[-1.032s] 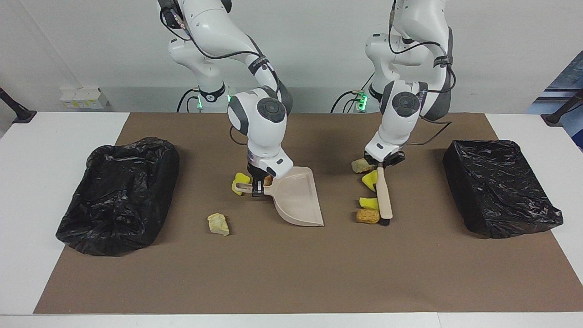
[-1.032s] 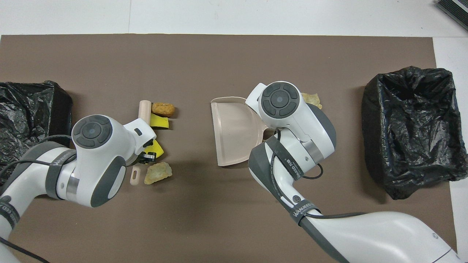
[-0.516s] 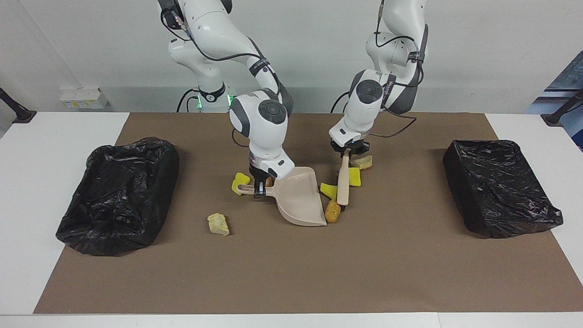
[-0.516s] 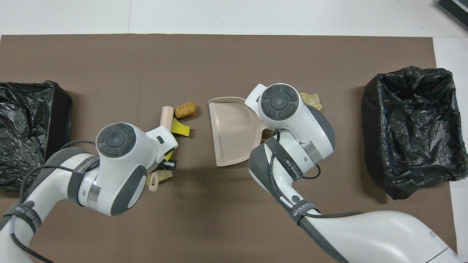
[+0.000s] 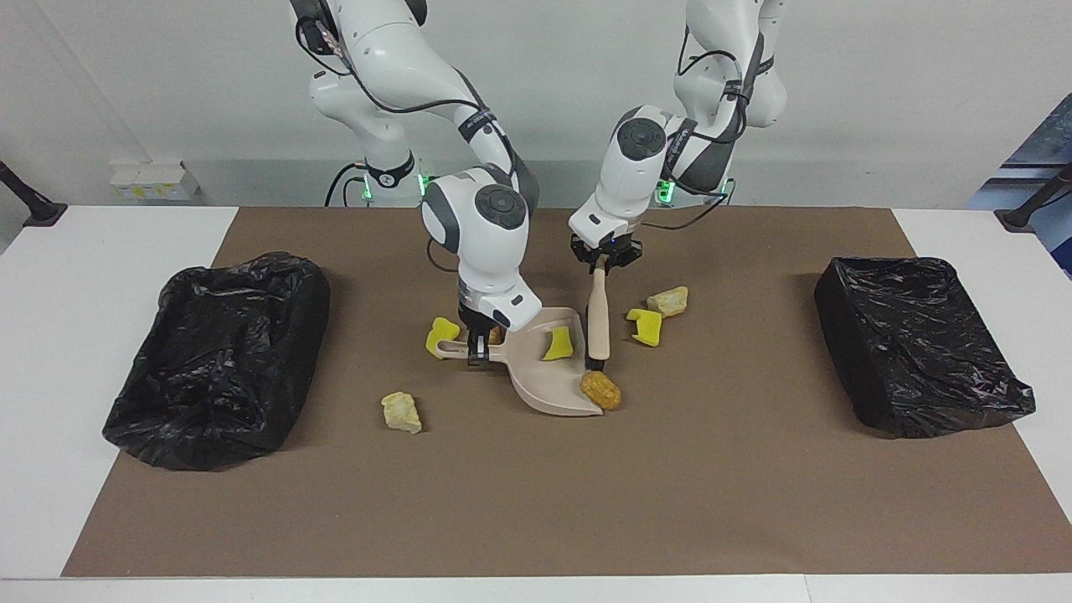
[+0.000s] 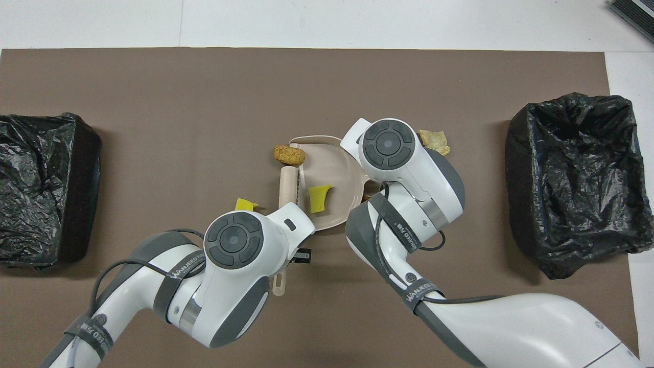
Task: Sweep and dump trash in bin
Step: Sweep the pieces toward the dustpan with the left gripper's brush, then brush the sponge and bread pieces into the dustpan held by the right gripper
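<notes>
Swept toward the dustpan (image 5: 548, 368) by the brush (image 5: 598, 322) pinched in the left gripper (image 5: 605, 261), one yellow scrap (image 5: 557, 344) now lies inside and a brown lump (image 5: 601, 389) at the lip, the right gripper (image 5: 476, 341) clamped on the handle; five scraps remain outside.

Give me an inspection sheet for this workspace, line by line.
Surface: brown mat on a white table.
Job's things: one yellow scrap in the dustpan; brown lump at its lip; five scraps on the mat.
Clutter: nothing seen.
Hands: right hand shut on the dustpan handle; left hand shut on the brush.
Cables: black leads along both arms.
Surroundings: two black-lined bins, one at each end.
</notes>
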